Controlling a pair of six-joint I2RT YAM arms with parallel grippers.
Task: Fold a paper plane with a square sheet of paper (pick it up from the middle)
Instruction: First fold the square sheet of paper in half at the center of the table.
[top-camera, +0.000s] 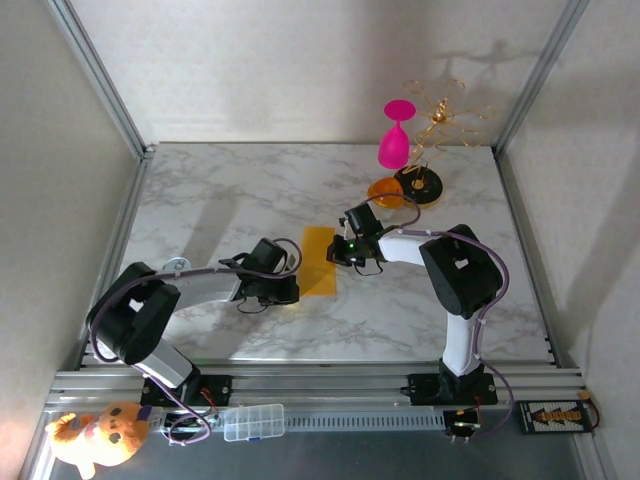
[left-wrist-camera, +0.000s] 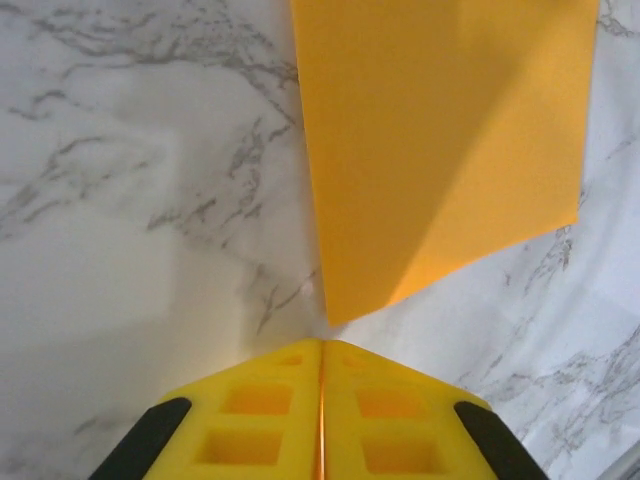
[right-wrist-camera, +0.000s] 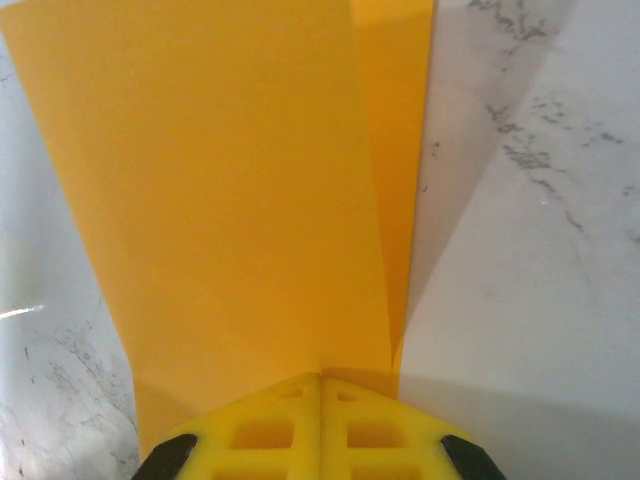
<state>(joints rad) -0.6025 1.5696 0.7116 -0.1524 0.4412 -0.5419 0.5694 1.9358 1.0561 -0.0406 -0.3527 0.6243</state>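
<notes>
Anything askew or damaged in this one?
The paper is folded unevenly. In the right wrist view, a strip of the lower layer sticks out beside the upper flap's edge, near where the right gripper pinches the paper. No tear or spill shows.

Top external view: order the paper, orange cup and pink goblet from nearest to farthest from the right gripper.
1. Paper, at the right gripper fingertips.
2. Orange cup, beyond it, back right.
3. Pink goblet, farthest back, behind the cup.
</notes>
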